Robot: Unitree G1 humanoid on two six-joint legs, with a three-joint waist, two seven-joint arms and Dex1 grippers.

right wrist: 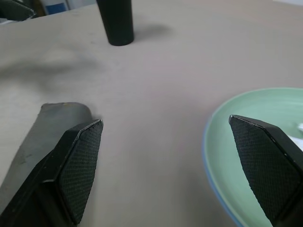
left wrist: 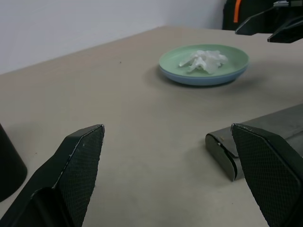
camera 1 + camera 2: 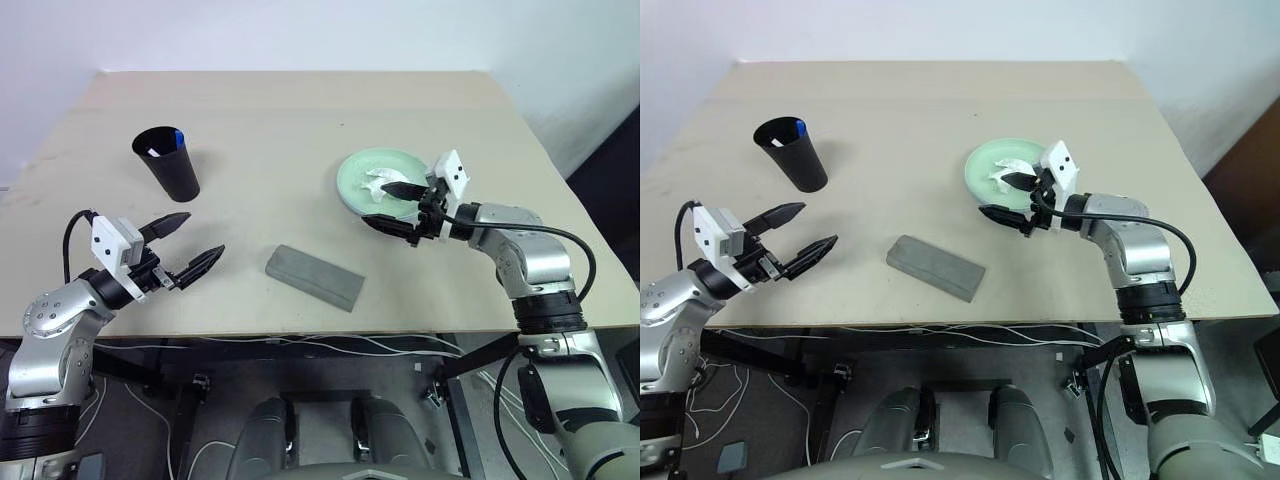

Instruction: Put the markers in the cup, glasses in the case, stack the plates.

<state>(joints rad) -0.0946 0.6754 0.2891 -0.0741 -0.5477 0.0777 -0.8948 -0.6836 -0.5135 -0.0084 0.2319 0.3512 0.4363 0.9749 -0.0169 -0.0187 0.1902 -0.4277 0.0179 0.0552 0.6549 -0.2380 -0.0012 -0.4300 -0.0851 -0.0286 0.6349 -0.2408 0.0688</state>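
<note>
Bright even light, soft shadows, sharp focus

One cup point(image 3: 168, 160), far left, black. Two markers point(image 3: 166, 142) stand inside it: one blue-capped, one white. Two plates point(image 2: 204, 69) stacked at right, mint green on pale blue. One crumpled tissue point(image 3: 383, 183) on top. One grey case point(image 3: 314, 277), near centre. Two pincers, left point(image 3: 193, 243) and right point(image 3: 398, 205).

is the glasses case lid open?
No. The grey case lies flat on the table with its lid folded shut, between the two open grippers.
</note>
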